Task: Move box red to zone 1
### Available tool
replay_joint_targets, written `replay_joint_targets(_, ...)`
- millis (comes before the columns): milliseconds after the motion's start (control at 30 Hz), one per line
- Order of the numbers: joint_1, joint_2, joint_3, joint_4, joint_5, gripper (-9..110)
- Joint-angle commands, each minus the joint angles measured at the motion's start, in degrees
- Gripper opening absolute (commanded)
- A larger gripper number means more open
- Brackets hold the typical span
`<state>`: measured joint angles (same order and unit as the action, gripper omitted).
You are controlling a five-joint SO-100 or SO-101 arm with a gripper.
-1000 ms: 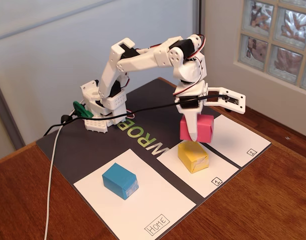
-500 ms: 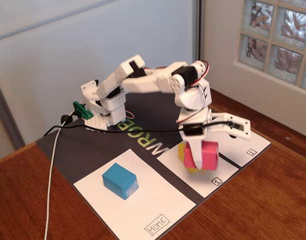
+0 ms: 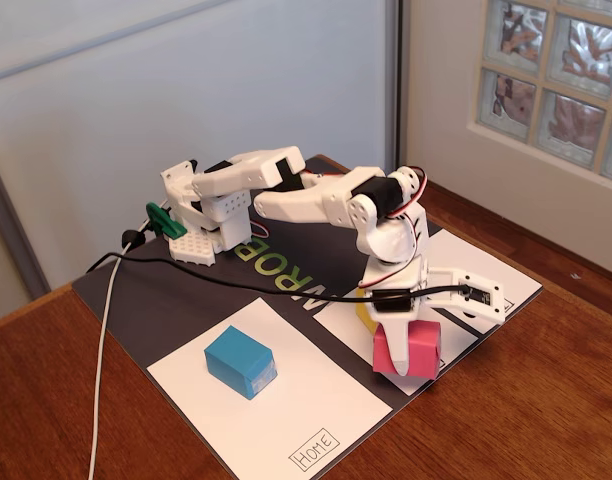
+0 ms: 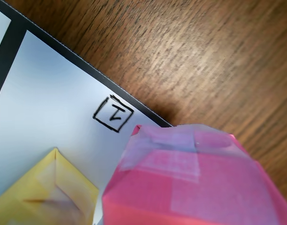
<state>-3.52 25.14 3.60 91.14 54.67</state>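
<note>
On wooden table (image 3: 546, 400), pincer (image 3: 406, 335) apparently clamps box red (image 3: 406, 352) over zone 1 (image 4: 49, 112).

Lit by soft daylight from the glass-block window (image 3: 556, 70) at the upper right of the fixed view; evenly bright, no harsh glare. Faint short shadows under the blue block (image 3: 240, 362) and beneath the arm near the worktop's right edge. Mildly soft throughout, slightly washed on the pale wall. In the wrist view, sharp on wood grain (image 4: 204, 61) and the boxed numeral (image 4: 113, 114); blurred on the close box red (image 4: 195, 187) with sheen on its tape, and on the yellow block (image 4: 47, 197)
</note>
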Motion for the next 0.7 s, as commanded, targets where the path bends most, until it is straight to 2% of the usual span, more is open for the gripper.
replay_joint_targets(0, -2.11, 0.09, -3.34, 0.53, -0.09, 0)
replay_joint_targets(133, -4.48, -11.07, -22.59, 7.56, 1.23, 0)
replay_joint_targets(533, -8.79, -6.33, -22.50, 19.25, 1.67, 0)
replay_joint_targets(667, -8.53, -3.43, -21.36, 19.78, -0.26, 0)
